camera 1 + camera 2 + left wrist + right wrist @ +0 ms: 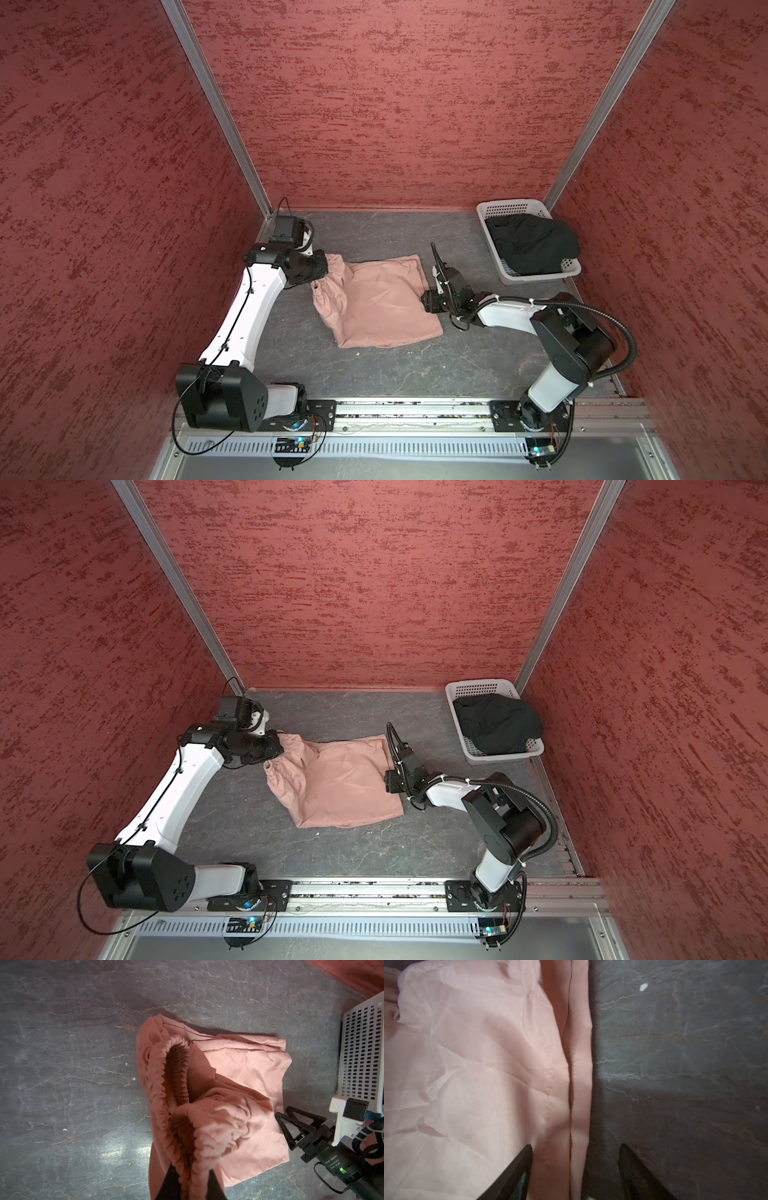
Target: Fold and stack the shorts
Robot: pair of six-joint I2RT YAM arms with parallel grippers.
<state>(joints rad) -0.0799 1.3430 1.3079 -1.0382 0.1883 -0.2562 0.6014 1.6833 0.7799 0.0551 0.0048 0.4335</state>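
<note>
The pink shorts (374, 307) (336, 787) lie roughly flat in the middle of the grey table in both top views. My left gripper (322, 270) (191, 1176) is shut on their gathered waistband (162, 1076) and holds that corner a little raised. My right gripper (433, 266) (576, 1147) is open at the opposite, hemmed edge of the pink shorts (467, 1064). One finger stands over the fabric and the other over bare table, and the hem lies loose between them. The black shorts (532, 245) (496, 725) lie bunched in the basket.
A white perforated basket (498, 208) (478, 685) (363, 1043) stands at the back right corner, near the right arm. Red walls close the table on three sides. The arm bases sit on a rail (415, 411) along the front edge.
</note>
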